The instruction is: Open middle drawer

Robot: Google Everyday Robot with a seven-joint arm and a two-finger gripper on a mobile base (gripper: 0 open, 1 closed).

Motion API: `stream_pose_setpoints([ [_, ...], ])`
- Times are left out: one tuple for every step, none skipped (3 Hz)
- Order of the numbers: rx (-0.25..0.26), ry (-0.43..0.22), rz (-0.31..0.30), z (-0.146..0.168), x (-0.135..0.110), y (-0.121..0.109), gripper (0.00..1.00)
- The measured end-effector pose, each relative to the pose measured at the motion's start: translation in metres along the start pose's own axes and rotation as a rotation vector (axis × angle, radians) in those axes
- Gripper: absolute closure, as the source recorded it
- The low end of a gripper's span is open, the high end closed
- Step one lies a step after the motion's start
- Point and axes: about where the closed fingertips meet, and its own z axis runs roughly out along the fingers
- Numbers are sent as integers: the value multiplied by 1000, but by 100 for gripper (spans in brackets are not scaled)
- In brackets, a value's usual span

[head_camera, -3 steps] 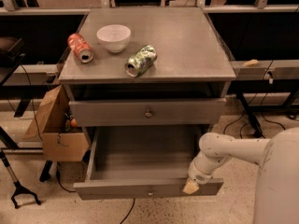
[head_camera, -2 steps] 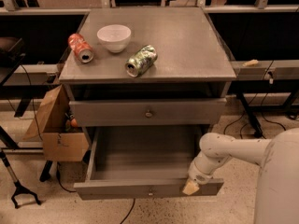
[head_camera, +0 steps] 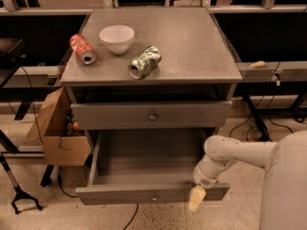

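Observation:
The grey metal cabinet (head_camera: 153, 37) has its top drawer (head_camera: 120, 115) partly open, with a small round knob at its centre. The middle drawer (head_camera: 144, 164) right below it stands pulled far out toward me, and its inside looks empty. Its flat front (head_camera: 120, 195) has a small centre knob (head_camera: 154, 194). My gripper (head_camera: 196, 199) hangs over the right part of that front, with its pale tip pointing down in front of the panel. The white arm (head_camera: 230, 155) reaches in from the right. Any drawer below is hidden by the open one.
On the cabinet top lie a red can (head_camera: 82, 49) and a green can (head_camera: 144, 62) on their sides, with a white bowl (head_camera: 116, 38) between them. A cardboard box (head_camera: 60, 128) stands at the cabinet's left. Black stand legs (head_camera: 19, 195) are on the floor at the left.

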Motion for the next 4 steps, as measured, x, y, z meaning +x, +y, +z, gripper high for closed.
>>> stream_pose_setpoints([
  [0,0,0,0,0,0,0],
  [-32,9,-58,4,-4,11,0],
  [-106,53,-187,21,-19,38,0],
  [-116,62,-216,23,-25,39,0],
])
